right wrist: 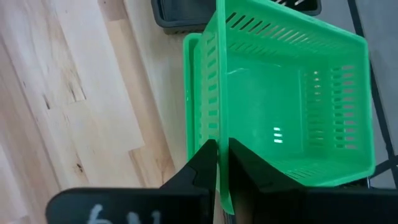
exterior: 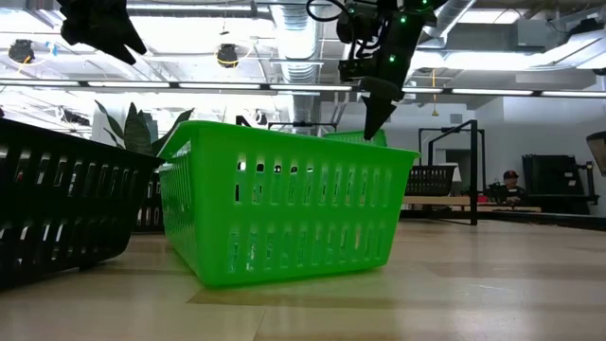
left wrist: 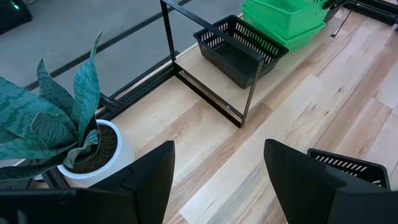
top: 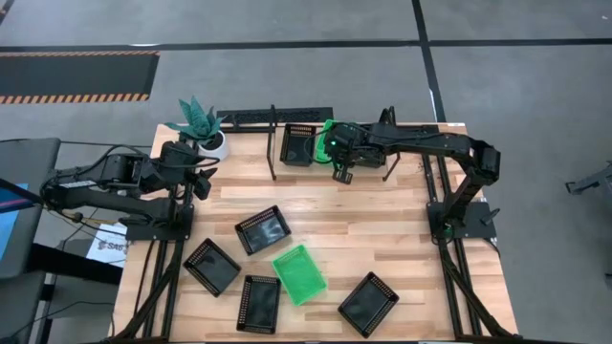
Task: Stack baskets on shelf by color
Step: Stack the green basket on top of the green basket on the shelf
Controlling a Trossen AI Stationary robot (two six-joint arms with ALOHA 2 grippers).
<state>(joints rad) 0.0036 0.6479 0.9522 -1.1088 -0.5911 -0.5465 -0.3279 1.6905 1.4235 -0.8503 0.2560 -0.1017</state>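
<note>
My right gripper [top: 337, 158] is shut on a green basket [right wrist: 292, 93] at the shelf [top: 273, 143] along the table's far edge. The basket is tilted over a second green basket [right wrist: 191, 93], beside a black basket [top: 298, 145] that stands on the shelf's base. Loose on the near half of the table lie several black baskets [top: 261, 229] and one more green basket [top: 299, 274]. My left gripper [left wrist: 217, 149] hangs open and empty above the table's left side, near a potted plant [top: 201, 124]. My right gripper pinches a perforated side wall of the green basket at its rim [right wrist: 217, 134], one finger inside the basket and one outside. The fingers slant down from the table's right side. The basket hangs tilted, over the second green basket.
The white-potted plant [left wrist: 74, 137] stands at the far left corner beside the shelf's upright rods [left wrist: 205, 93]. The loose baskets crowd the near middle of the table. Bare wood [top: 382, 220] lies between them and the shelf.
</note>
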